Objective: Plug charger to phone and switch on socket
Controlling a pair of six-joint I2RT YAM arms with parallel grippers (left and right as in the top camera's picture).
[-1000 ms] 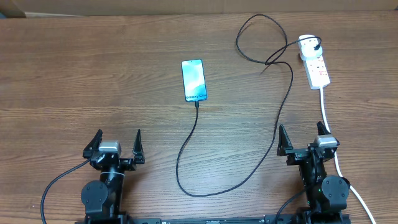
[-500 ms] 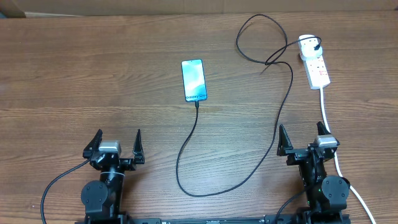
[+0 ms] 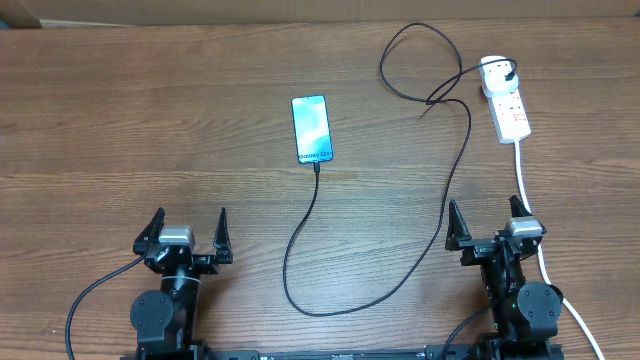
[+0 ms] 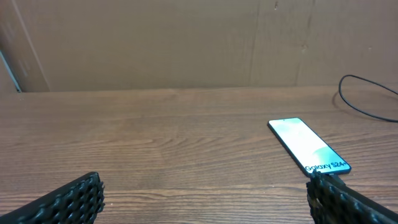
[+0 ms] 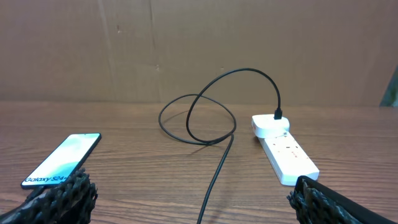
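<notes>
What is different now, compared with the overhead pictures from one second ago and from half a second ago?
Nothing has visibly changed. The phone, the charger and the socket lie where they were. The left end effector and the right end effector stay open in their places and hold nothing.

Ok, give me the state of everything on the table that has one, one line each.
Phone: face up, screen lit.
Charger: tip at the phone's bottom edge, seemingly plugged in; plug in the socket.
Socket: charger plugged in; switch too small to read.
Left end effector: open, empty.
Right end effector: open, empty.
</notes>
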